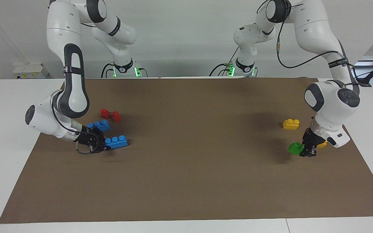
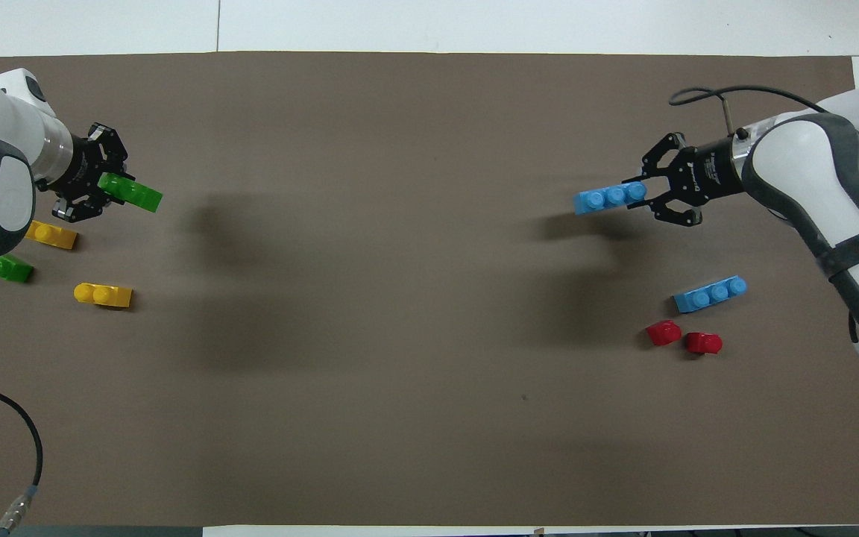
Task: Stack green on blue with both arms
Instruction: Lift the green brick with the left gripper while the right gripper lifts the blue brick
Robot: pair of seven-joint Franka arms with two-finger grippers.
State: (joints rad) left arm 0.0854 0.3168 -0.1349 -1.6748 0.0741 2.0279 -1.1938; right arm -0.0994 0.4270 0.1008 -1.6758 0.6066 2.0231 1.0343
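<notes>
My right gripper (image 1: pixel 105 144) (image 2: pixel 646 195) is shut on one end of a light blue three-stud brick (image 1: pixel 116 141) (image 2: pixel 611 199), which it holds level just above the mat at the right arm's end of the table. At the left arm's end, my left gripper (image 1: pixel 304 149) (image 2: pixel 105 184) is shut on a green two-stud brick (image 1: pixel 294 148) (image 2: pixel 133 193), well off the mat. A second blue brick (image 1: pixel 99 124) (image 2: pixel 710 293) lies on the mat beside the right gripper. A second green brick (image 2: pixel 3 268) lies by the left arm.
Two red pieces (image 1: pixel 110 114) (image 2: pixel 683 338) sit nearer to the robots than the lying blue brick. Two yellow bricks (image 2: pixel 103 294) (image 2: pixel 51 234) lie near the left gripper. A brown mat (image 1: pixel 186 168) covers the table. A black cable (image 2: pixel 23 455) crosses its corner.
</notes>
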